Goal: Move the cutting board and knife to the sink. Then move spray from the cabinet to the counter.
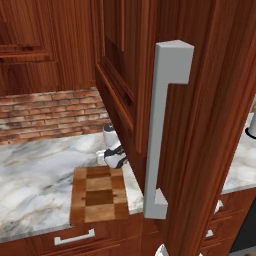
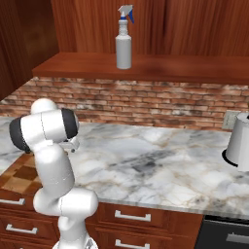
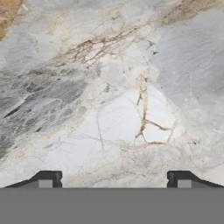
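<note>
**Open gripper over bare marble; board on counter, spray on shelf**

Far left in the right base view: board (image 2: 22,177) flat at the counter's (image 2: 160,165) front edge, partly behind the arm (image 2: 53,160). Not in the sink yet. Knife not made out anywhere.

Left base view: same board (image 1: 99,194) just beside the open cabinet door (image 1: 200,125), long grey handle (image 1: 162,125) hanging close over its right edge.

Hand view: gripper (image 3: 114,179) spread wide, nothing between the tips, only veined marble ahead.

Middle, up high: spray (image 2: 124,41) upright on the cabinet shelf (image 2: 146,68), well apart from the arm. Right: white appliance (image 2: 240,143) on the counter.

Risks, judged:
- Clipping the door or handle when reaching for the board.
- Flat board against marble, little to pinch; likely slip or tilt at the edge.
- Tall slim spray, easily toppled by a glancing finger.
</note>
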